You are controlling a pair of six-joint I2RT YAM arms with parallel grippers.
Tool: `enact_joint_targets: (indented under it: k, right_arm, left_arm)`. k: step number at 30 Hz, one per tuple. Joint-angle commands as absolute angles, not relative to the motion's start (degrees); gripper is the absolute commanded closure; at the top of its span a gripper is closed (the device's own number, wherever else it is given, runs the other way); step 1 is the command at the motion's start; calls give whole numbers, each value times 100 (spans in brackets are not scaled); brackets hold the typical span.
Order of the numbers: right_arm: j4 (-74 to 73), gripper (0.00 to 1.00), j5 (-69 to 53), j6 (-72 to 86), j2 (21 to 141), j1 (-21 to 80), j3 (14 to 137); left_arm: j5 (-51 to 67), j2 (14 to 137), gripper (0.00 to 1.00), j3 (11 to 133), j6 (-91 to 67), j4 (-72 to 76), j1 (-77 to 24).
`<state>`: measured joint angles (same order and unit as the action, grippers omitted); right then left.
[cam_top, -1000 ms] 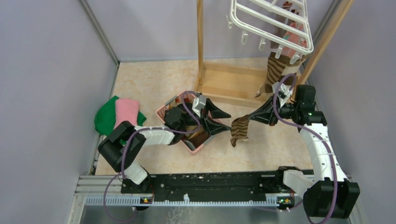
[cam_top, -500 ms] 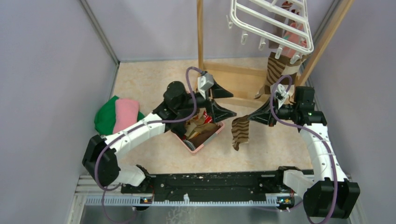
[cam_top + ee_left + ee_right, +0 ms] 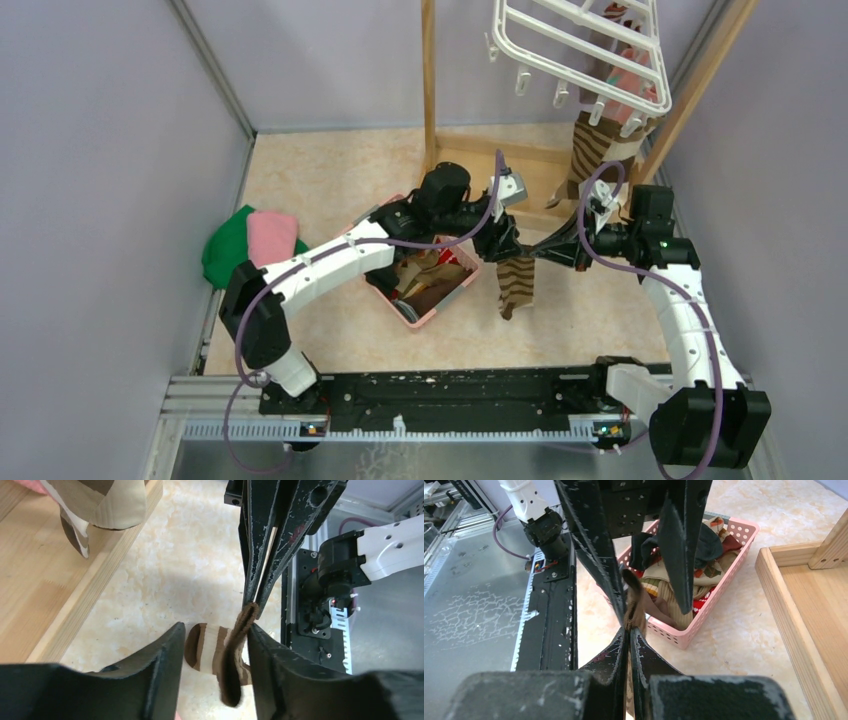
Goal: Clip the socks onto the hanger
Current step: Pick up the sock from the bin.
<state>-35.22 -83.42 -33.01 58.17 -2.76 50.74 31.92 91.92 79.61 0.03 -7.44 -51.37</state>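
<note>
Top external: 1 striped sock (image 3: pixel 517 282) in right gripper's (image 3: pixel 536 253) tight jaws, left gripper's (image 3: pixel 514 250) jaws wide around it; 1 hanger (image 3: pixel 662 60).

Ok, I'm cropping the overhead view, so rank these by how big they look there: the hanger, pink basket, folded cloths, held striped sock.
1. hanger, though it hangs nearer the camera and the frame cuts it off, so its lead is unsure.
2. pink basket, partly hidden.
3. folded cloths.
4. held striped sock.

Basket (image 3: pixel 418 319) left of sock (image 3: pixel 517 280) — hanger (image 3: pixel 590 50) behind
</note>
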Motion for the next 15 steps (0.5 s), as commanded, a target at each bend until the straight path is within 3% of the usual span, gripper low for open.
enact_joint_targets:
  k: [1,6,10,14,15]
  right_arm:
    - [-3480,100,-8359,-3401,5713,-239,5330]
    - [-3472,100,-8351,-3408,5715,-244,5330]
    - [-3463,100,-8348,-3401,5709,-238,5333]
    - [-3385,98,-8372,-3328,5705,-238,5327]
    - [-3331,90,-8427,-3306,5699,-237,5315]
  left_arm:
    - [3057,9284,50,8399,392,-1308,-5193]
    - [3291,9237,70,8391,438,-1313,-5186]
    - [3669,9161,100,8302,425,-1129,-5177]
    - [3932,8909,100,7931,141,-537,-5056]
    - [4053,8800,100,7782,26,-275,-4972]
